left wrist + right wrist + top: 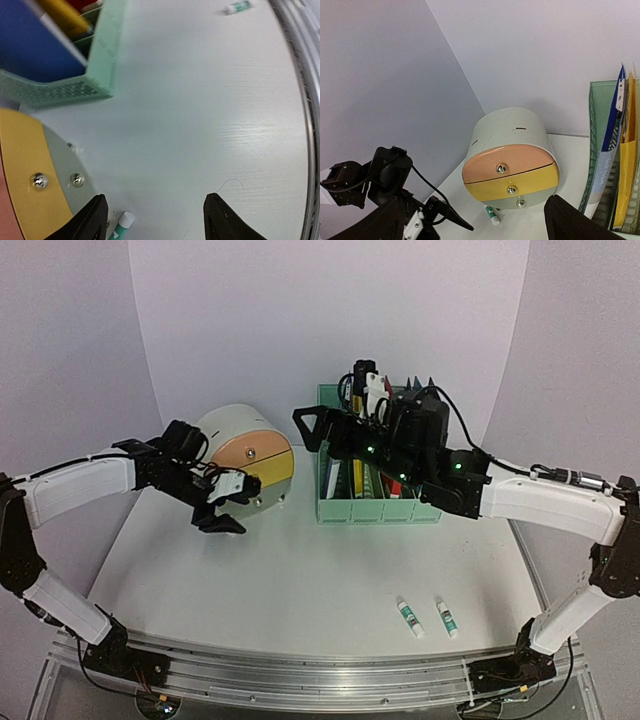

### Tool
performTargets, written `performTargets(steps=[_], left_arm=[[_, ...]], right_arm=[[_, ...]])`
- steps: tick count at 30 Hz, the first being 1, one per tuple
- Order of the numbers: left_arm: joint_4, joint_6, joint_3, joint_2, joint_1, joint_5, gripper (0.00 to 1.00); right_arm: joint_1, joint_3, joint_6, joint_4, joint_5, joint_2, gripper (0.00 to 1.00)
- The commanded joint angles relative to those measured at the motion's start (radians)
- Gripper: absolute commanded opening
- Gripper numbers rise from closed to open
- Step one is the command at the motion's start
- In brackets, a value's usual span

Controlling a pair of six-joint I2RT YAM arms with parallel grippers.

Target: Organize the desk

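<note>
- Two glue sticks [410, 618] lie side by side at the near right of the desk [300, 580], the white top that fills the overhead view between lilac walls. The left gripper [222, 520] hangs with its jaws spread at the foot of the round drawer unit [245, 455], far left. The right gripper [312, 430], likewise spread and holding nothing, reaches leftward above the green organiser [375, 502].
- Left wrist view: jaws parted and empty over bare desk. A third glue stick [122, 226] lies just beside one finger [95, 217], near the unit's base. The step in hand is probably to pick up this stick. It lies off-centre, so the jaws should shift toward the unit until they straddle it, then descend. The finger on that side should stay off the unit's base.
- Right wrist view: jaws apart with nothing between them, facing the unit's three knobbed drawers, all shut. The stick lies on the desk just in front of the lowest drawer. Any pull on a drawer is best held off until the left arm is out from beneath.
</note>
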Motion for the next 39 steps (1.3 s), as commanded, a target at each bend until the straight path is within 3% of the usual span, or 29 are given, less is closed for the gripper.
performTargets(steps=[1,4,6,8,11,19,29,39], left_arm=[[-0.362,0.512,-0.086,-0.019,0.206,0.328,0.67],[-0.363,0.642,-0.114,0.037,0.357,0.369,0.71],[-0.306,0.692,-0.122,0.077,0.426,0.386,0.8],[-0.214,0.707,-0.137,0.12,0.464,0.403,0.91],[-0.024,0.662,-0.161,0.174,0.473,0.378,0.94],[0.085,0.635,-0.054,0.379,0.473,0.324,0.83],[0.171,0.616,0.032,0.501,0.472,0.329,0.84],[0.086,0.621,0.157,0.606,0.467,0.265,0.7]], right_arm=[[0.002,0.051,0.043,0.015,-0.075,0.041,0.98],[0.002,0.045,0.041,0.015,-0.077,0.042,0.98],[0.002,0.043,0.034,0.015,-0.078,0.042,0.98],[0.002,0.044,0.024,0.015,-0.078,0.042,0.98],[0.002,0.043,0.013,0.015,-0.075,0.041,0.98],[0.002,0.027,-0.014,0.013,-0.049,0.032,0.98],[0.002,0.055,-0.032,-0.002,-0.058,0.056,0.98],[0.002,0.097,-0.054,-0.025,-0.043,0.071,0.98]])
